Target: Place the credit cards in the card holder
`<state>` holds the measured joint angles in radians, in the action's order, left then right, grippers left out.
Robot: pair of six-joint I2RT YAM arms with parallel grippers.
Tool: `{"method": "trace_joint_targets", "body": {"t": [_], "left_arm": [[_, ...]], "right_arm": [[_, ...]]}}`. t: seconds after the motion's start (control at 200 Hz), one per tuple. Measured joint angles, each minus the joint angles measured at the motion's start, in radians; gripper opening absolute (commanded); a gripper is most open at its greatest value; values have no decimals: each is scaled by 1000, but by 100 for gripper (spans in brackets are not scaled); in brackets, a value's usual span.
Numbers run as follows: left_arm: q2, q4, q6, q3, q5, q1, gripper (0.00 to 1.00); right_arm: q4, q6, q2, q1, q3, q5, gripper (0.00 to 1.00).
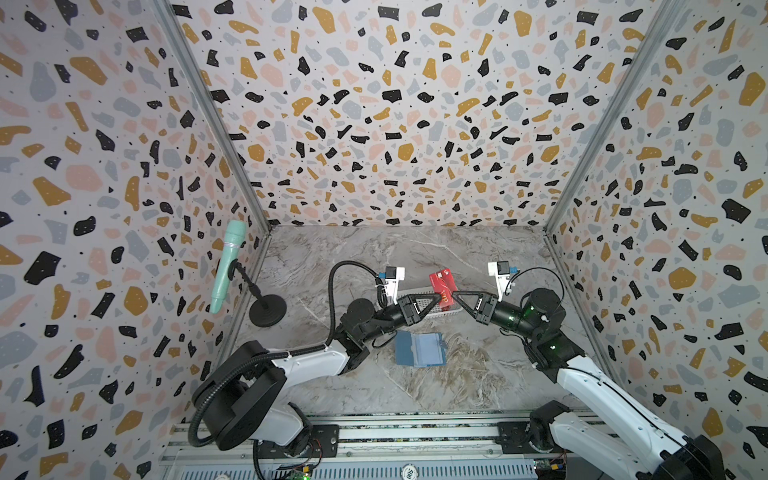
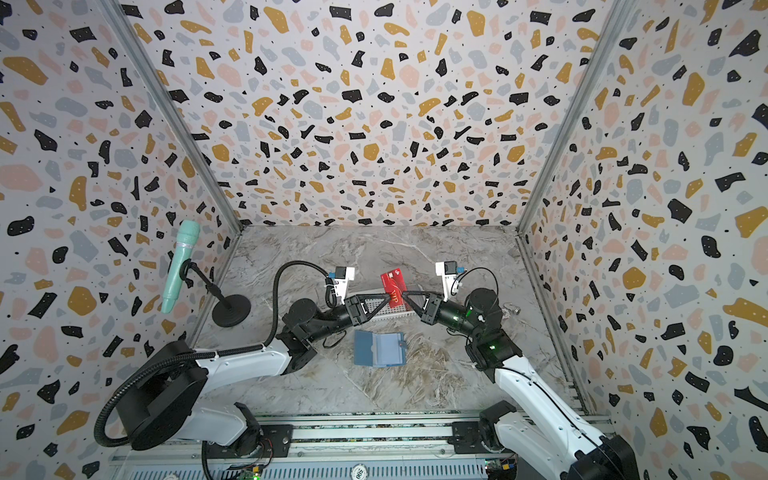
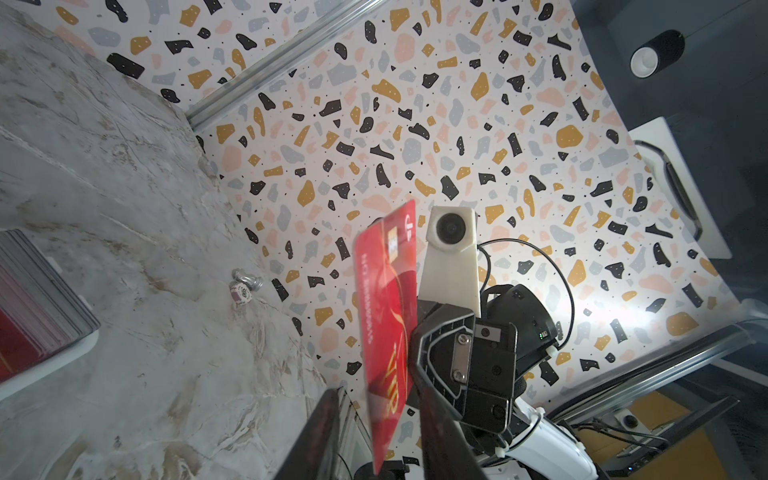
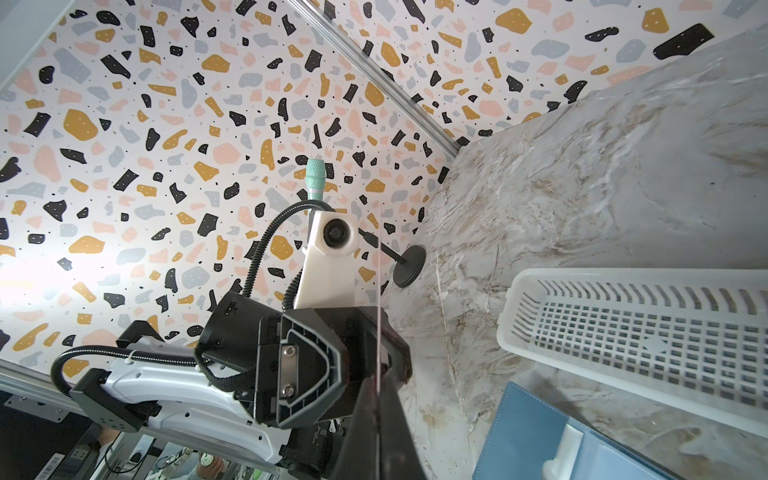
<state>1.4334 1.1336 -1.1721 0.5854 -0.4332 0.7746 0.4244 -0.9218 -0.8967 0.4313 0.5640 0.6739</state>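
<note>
A red credit card (image 1: 442, 286) (image 2: 393, 286) with gold VIP lettering (image 3: 388, 311) hangs upright in the air above the white basket (image 1: 446, 316). My right gripper (image 1: 454, 294) (image 4: 379, 415) is shut on one edge of it; in the right wrist view the card shows edge-on as a thin line. From the opposite side my left gripper (image 1: 439, 296) (image 3: 380, 436) straddles the card, its jaws apart with a gap on each side. The blue-grey card holder (image 1: 419, 349) (image 2: 379, 349) (image 4: 523, 436) lies open on the marble table, nearer than the basket. More red cards (image 3: 20, 345) lie in the basket.
The white perforated basket (image 2: 390, 316) (image 4: 623, 278) (image 3: 54, 361) sits mid-table under both grippers. A mint microphone (image 1: 226, 266) on a black stand is at the left wall. A small metal piece (image 2: 513, 309) (image 3: 245, 284) lies near the right wall. Patterned walls enclose three sides.
</note>
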Motion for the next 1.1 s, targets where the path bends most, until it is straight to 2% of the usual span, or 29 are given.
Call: {"method": "trace_joint_targets", "body": {"t": [0.16, 0.345, 0.435, 0.521, 0.691, 0.851, 1.101], "left_arm": [[16, 34, -24, 0, 0, 0, 17], [20, 50, -41, 0, 1, 0, 9], [23, 51, -48, 0, 3, 0, 3], [22, 58, -46, 0, 6, 0, 2], [21, 26, -24, -11, 21, -8, 0], [-5, -57, 14, -64, 30, -23, 0], [-97, -279, 118, -144, 27, -40, 0]], "right_arm": [[20, -13, -2, 0, -8, 11, 2], [55, -32, -19, 0, -25, 22, 3], [68, -42, -23, 0, -32, 24, 13], [67, -43, -23, -2, -42, 21, 22], [-18, -9, 6, 3, -48, -18, 28], [-150, 61, 51, 53, -49, -113, 29], [-387, 177, 42, 241, -49, -347, 30]]}}
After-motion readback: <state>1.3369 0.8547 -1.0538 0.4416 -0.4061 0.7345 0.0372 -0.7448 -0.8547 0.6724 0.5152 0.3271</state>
